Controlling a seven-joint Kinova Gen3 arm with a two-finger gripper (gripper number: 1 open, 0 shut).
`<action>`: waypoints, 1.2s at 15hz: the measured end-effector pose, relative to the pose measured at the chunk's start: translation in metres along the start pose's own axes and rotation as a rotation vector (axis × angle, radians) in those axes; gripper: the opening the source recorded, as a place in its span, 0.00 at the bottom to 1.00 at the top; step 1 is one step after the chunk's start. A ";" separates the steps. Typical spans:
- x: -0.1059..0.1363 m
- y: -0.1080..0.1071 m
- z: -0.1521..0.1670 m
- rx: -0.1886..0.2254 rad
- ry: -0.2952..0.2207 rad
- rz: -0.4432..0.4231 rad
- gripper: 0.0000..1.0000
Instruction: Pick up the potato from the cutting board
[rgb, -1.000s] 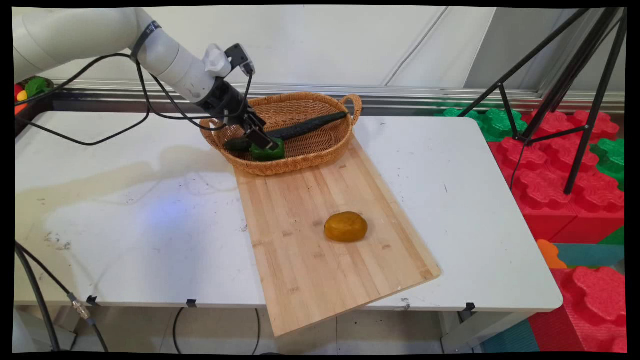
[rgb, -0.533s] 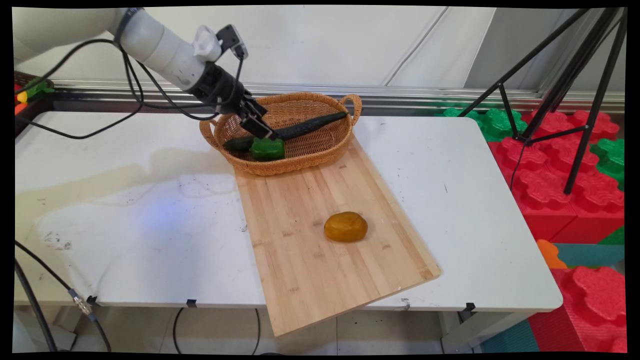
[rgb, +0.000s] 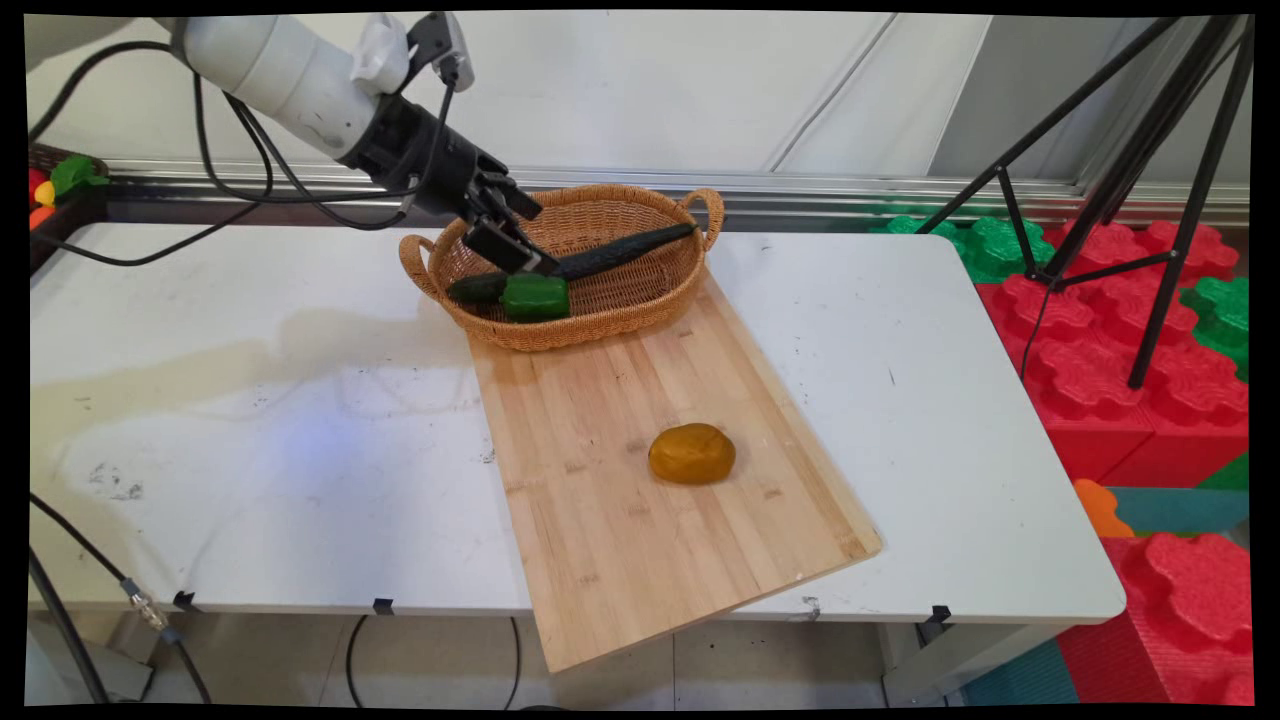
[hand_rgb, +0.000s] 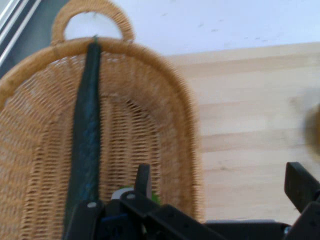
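My gripper (rgb: 513, 232) hangs open and empty just above the left half of a woven basket (rgb: 640, 300). Directly beneath it a green pepper (rgb: 535, 297) lies in the basket, clear of the fingers. A long dark cucumber (rgb: 600, 256) lies slantwise across the basket, resting against the pepper. In the hand view the gripper (hand_rgb: 220, 182) has its fingers (hand_rgb: 143, 179) spread wide. Ahead of them the cucumber (hand_rgb: 86, 140) runs up the basket wall (hand_rgb: 165, 125) toward the handle. A sliver of the green pepper (hand_rgb: 155, 198) peeks out by the left finger.
A wooden cutting board (rgb: 640, 470) runs from the basket to the table's near edge and overhangs it. A yellow-brown rounded fruit (rgb: 691, 453) lies on it. A black tripod (rgb: 1150, 180) and red and green foam blocks (rgb: 1120, 380) stand at the right.
The gripper has risen up and to the left, away from the green pepper. The pepper stays in the basket.
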 end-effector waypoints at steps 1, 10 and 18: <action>0.003 0.006 -0.003 -0.013 0.006 0.010 1.00; 0.024 0.056 0.018 -0.134 0.014 0.072 1.00; 0.032 0.086 0.078 -0.206 -0.062 0.071 1.00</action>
